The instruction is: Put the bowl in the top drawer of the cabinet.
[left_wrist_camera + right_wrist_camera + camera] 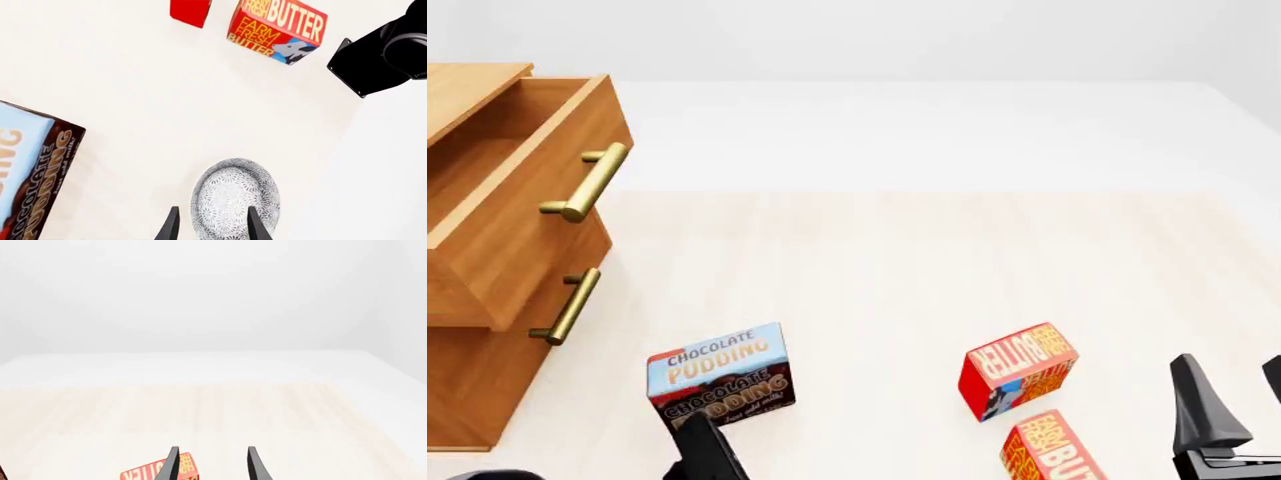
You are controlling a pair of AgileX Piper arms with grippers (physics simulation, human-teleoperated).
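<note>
The step in hand looks like the left arm's approach to grasp the bowl [235, 200], which in the left wrist view lies on the counter [881, 270] just ahead of the left end effector [213, 225], its patterned inside facing up and its near rim showing between the two finger tips. Those fingers stand apart with nothing between their pads, so the left end effector is open and empty; the bowl is not visible in the front view, so it probably sits near the counter's near edge, below that frame. The top drawer [527, 190] of the cabinet [481, 330] at the counter's left edge is already pulled out, so no opening seems needed. To grasp well, I judge the arm should come down so one finger goes inside the rim and the other outside it, pinching the wall rather than trying to span the whole bowl, which looks wider than the gap. The pudding box [33, 170] stands near to one side and two butter boxes, one [277, 27] and another [190, 11], lie farther on; none blocks the bowl, but the lift toward the drawer should clear the pudding box. The right end effector [213, 465] is also open and empty, hanging over the counter's right part.
</note>
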